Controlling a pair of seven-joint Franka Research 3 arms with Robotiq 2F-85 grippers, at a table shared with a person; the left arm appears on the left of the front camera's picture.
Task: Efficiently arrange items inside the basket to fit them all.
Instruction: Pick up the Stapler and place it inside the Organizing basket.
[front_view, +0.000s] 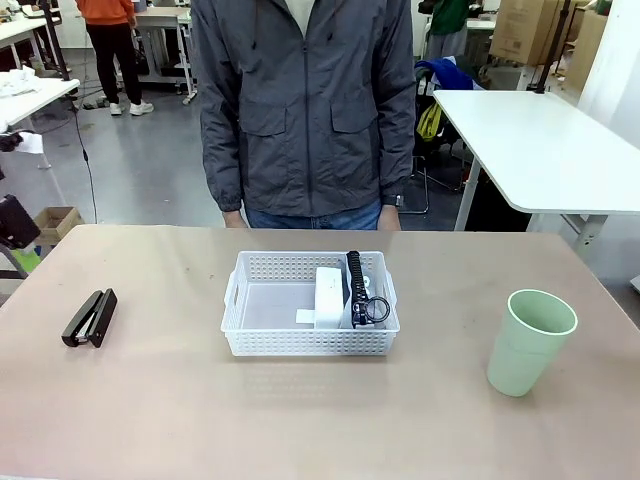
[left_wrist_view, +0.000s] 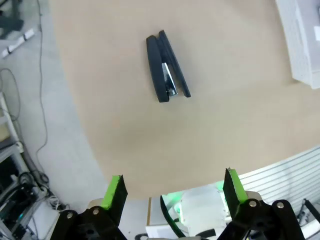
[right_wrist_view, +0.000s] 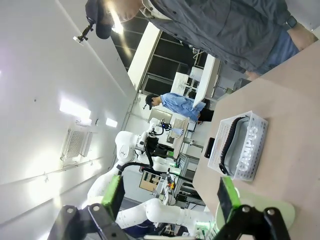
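So, mid-pack, I reckon: shallow white perforated plastic basket (front_view: 300, 342) at desk (front_view: 300, 430) centre holds narrow black strap-like item w/ ring, toward the right wall, & small white box (front_view: 328, 295) just beside it; left half bare. Black stapler (front_view: 90, 317) lies well left of basket; tall pale-green plastic cup (front_view: 528, 340) stands well right. My left hand (left_wrist_view: 173, 179) hangs off to the side of stapler, wide open, empty; right hand (right_wrist_view: 170, 186) likewise open, empty. Next: lower left hand, pinch stapler across its narrow body, carry to bare half.

White basket (front_view: 300, 342) mid-table, black strap-like item with ring inside beside white box (front_view: 328, 295); black stapler (front_view: 90, 318) left, green cup (front_view: 528, 342) upright right.
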